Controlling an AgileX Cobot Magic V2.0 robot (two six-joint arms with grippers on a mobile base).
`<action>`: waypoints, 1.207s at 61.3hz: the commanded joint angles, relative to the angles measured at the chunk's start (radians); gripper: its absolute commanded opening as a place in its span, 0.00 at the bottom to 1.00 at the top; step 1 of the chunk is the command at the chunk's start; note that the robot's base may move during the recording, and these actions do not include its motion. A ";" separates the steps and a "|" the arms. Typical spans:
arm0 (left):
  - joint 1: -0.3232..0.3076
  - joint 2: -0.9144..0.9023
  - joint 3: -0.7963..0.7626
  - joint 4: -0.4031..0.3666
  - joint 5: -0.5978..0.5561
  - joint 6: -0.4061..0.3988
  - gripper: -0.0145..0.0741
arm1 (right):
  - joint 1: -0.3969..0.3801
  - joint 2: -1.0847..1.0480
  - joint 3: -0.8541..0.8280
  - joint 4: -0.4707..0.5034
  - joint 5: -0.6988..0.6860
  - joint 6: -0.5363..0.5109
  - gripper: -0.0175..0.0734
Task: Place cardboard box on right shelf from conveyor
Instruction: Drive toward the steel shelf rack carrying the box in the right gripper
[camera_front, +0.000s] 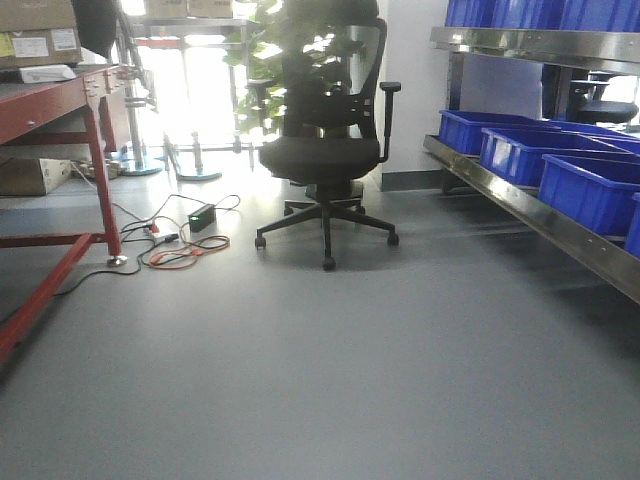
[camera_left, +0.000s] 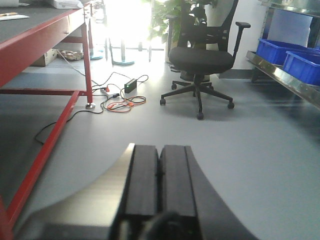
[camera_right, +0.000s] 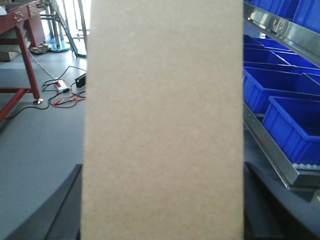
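Observation:
The plain tan cardboard box (camera_right: 162, 100) fills the middle of the right wrist view, held upright. My right gripper (camera_right: 162, 167) is shut on it, with a dark finger (camera_right: 62, 205) against its left side and another against its right side. The right shelf (camera_right: 272, 147) runs just to the right of the box, and its shiny steel lip (camera_front: 520, 205) stretches along the right of the front view. My left gripper (camera_left: 160, 148) is shut with its pads pressed together and nothing between them, pointing out over the floor. The conveyor is out of view.
Blue bins (camera_front: 510, 150) line the shelf's lower level. A black office chair (camera_front: 325, 150) stands ahead in the middle of the grey floor. A red-framed table (camera_front: 60, 105) with labelled cartons is on the left, and cables and a power strip (camera_front: 180, 250) lie by its leg.

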 joint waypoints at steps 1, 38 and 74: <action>0.000 -0.015 0.010 -0.006 -0.085 0.000 0.03 | -0.004 0.016 -0.025 -0.020 -0.106 -0.006 0.36; 0.000 -0.015 0.010 -0.006 -0.085 0.000 0.03 | -0.004 0.016 -0.025 -0.020 -0.106 -0.006 0.36; 0.000 -0.015 0.010 -0.006 -0.085 0.000 0.03 | -0.004 0.016 -0.025 -0.020 -0.106 -0.006 0.36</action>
